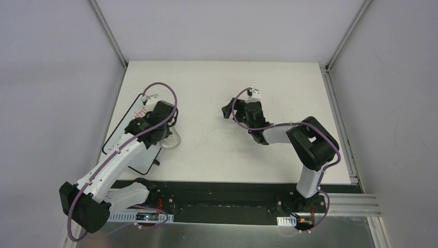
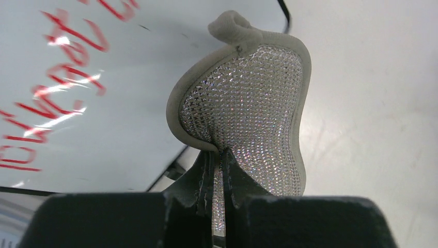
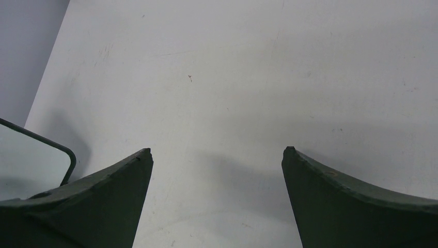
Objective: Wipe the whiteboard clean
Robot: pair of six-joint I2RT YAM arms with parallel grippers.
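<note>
The whiteboard (image 1: 120,132) lies flat at the table's left side, with red handwriting (image 1: 139,111) near its far end. In the left wrist view its white face (image 2: 124,124) with the red writing (image 2: 62,98) fills the left half. My left gripper (image 1: 166,133) is shut on the grey sparkly pad (image 1: 172,139) at the board's right edge. In the left wrist view the fingers (image 2: 221,160) pinch the pad (image 2: 248,98) at its left edge, and it stands up beyond the board's rim. My right gripper (image 1: 229,111) is open and empty over the table's middle (image 3: 217,150).
A rounded corner of the whiteboard (image 3: 31,160) shows at the lower left of the right wrist view. Bare white table (image 3: 232,77) lies ahead of the right gripper. Grey walls and metal rails (image 1: 335,119) bound the table.
</note>
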